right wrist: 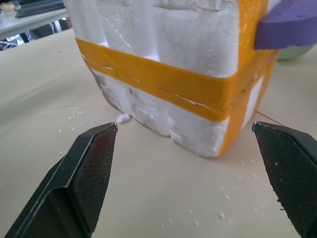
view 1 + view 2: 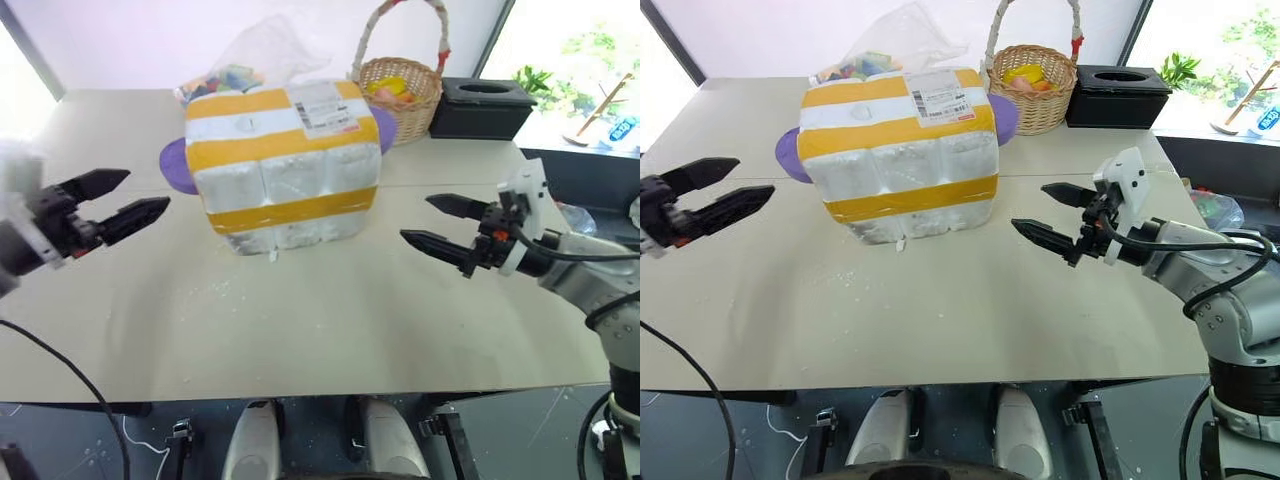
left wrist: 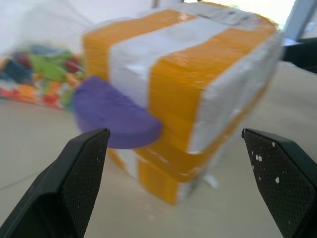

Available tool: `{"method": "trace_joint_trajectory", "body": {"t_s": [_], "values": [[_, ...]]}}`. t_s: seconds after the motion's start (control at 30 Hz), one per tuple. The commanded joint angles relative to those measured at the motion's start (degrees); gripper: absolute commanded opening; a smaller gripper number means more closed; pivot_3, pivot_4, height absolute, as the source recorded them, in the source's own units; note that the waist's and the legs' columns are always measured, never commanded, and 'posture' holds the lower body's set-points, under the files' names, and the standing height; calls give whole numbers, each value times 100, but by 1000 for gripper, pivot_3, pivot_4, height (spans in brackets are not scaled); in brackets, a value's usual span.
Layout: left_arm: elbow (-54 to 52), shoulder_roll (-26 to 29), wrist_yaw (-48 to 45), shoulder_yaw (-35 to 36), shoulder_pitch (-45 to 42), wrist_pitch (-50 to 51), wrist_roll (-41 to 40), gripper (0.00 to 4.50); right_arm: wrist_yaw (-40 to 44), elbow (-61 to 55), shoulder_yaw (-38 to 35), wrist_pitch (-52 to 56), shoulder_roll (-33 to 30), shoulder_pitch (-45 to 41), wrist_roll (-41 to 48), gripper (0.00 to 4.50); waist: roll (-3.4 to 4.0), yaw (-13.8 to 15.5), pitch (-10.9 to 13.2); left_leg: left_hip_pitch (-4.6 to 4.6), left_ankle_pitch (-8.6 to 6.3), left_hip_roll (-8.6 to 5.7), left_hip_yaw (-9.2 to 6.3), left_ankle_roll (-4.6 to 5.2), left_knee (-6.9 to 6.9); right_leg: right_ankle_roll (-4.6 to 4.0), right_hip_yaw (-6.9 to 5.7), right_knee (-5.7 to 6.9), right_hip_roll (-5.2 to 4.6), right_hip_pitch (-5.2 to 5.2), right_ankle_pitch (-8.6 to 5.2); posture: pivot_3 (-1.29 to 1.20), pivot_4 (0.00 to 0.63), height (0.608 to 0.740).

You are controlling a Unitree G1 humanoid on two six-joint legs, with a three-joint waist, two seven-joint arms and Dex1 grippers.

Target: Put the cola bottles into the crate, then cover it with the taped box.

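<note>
The taped box (image 2: 280,165), white foam with wide yellow bands and a paper label on top, stands at the middle of the table. My left gripper (image 2: 145,192) hovers open to its left, fingers pointing at it, apart from it. My right gripper (image 2: 417,219) hovers open to its right, also pointing inward with nothing between its fingers. In the left wrist view the box (image 3: 198,84) sits ahead, beyond the open fingers. The right wrist view has the box's lower corner (image 1: 198,99) ahead, not touching. The cola bottles and the crate are hidden.
A purple flat piece (image 2: 178,165) sticks out of the box itself at each end. Behind are a plastic bag of colourful bits (image 2: 235,70), a wicker basket (image 2: 405,95) and a black box (image 2: 482,108). Foam crumbs lie on the beige table (image 2: 300,330).
</note>
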Motion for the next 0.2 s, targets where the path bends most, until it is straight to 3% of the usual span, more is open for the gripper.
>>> {"method": "trace_joint_trajectory", "body": {"t_s": [0.03, 0.2], "values": [[-368, 538, -728, 265, 474, 393, -485, 4467, 383, 114, -381, 26, -320, -181, 217, 4500, 4, 1, 1, 1, 0, 0, 1, -1, -2, -15, 0, -1, 0, 0, -8, 0, 150, 740], [-157, 854, -879, -59, 696, -66, 55, 4467, 656, 280, -449, 60, -531, -276, 239, 4500, 4, 31, 1, 13, -1, 0, 0, -2, -6, -33, 0, -3, 1, 6, -18, 0, 150, 740]]}}
